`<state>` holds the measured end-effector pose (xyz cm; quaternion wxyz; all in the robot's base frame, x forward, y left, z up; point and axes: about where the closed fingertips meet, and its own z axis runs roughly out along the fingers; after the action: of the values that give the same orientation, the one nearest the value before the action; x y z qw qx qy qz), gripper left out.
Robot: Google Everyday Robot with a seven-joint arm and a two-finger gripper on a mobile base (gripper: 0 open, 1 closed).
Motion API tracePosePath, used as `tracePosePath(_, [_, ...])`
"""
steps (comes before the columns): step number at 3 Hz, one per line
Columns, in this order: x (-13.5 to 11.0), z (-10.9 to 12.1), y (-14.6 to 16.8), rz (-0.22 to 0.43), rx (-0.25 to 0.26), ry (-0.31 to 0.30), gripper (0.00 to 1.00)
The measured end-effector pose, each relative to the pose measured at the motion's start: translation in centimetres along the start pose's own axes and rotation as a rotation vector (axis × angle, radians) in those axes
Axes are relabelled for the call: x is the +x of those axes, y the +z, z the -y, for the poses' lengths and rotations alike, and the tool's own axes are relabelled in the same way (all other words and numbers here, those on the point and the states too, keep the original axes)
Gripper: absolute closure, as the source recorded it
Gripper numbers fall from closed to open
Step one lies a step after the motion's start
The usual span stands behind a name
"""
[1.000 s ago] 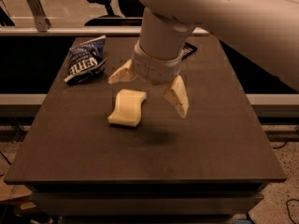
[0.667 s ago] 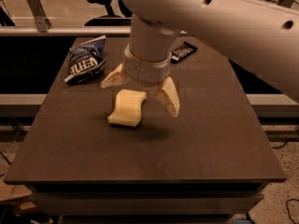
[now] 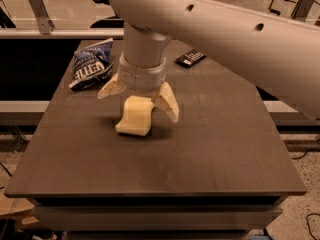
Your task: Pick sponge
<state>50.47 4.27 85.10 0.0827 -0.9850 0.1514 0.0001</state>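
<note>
The sponge (image 3: 135, 116) is a pale yellow foam block lying on the dark table (image 3: 200, 154), left of the middle. My gripper (image 3: 141, 100) hangs right over its far end, fingers spread wide. One tan finger (image 3: 167, 101) sits at the sponge's right side, the other (image 3: 111, 87) is off to the upper left, apart from it. The gripper is open and holds nothing. The wrist leaves most of the sponge's far edge in view.
A blue crinkled chip bag (image 3: 91, 64) lies at the table's back left. A small black wrapped bar (image 3: 190, 58) lies at the back, right of the arm. The big white arm (image 3: 225, 29) spans the upper right of the view.
The gripper has moved left and down toward the sponge, from beside it to straddling its far end. The sponge has not moved.
</note>
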Motion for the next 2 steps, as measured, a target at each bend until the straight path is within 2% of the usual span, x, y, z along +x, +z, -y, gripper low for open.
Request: tracePosePath(2, [-0.1,0.7,2.3,-0.058,0.036,0.015,0.0])
